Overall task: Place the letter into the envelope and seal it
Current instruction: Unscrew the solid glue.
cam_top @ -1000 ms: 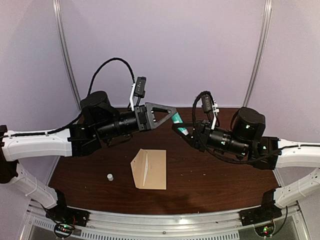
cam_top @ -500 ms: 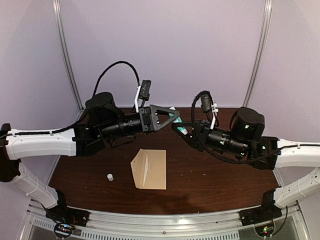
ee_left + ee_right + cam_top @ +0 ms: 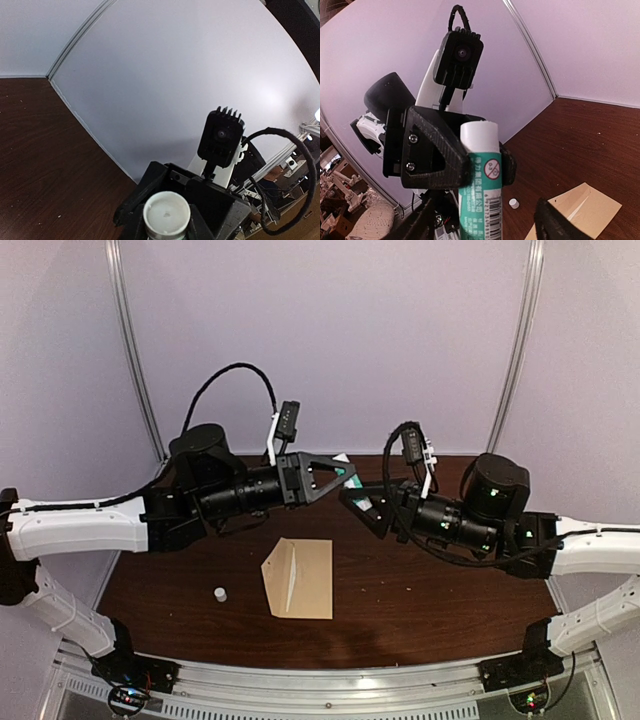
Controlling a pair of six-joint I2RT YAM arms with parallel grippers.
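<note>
The tan envelope [image 3: 298, 577] lies flat on the brown table, its pointed flap to the left; it also shows in the right wrist view as the envelope [image 3: 581, 209]. The letter is hidden. High above the table a teal and white glue stick [image 3: 350, 480] is held between the two arms. My left gripper [image 3: 343, 473] is shut on it, its black fingers [image 3: 436, 156] clamped round the glue stick [image 3: 481, 172]. My right gripper [image 3: 485, 212] stands open, jaws wide on either side of the stick's lower part. The stick's white end [image 3: 166, 214] sits in the left gripper [image 3: 166, 226].
A small white cap [image 3: 220, 593] stands on the table left of the envelope, also seen as the cap [image 3: 513, 203]. Pale walls with metal rails close the back and sides. The right arm's wrist camera [image 3: 221, 134] faces the left wrist.
The left gripper's jaws shut on the glue stick. The right gripper's jaws opened and let go of the stick.
</note>
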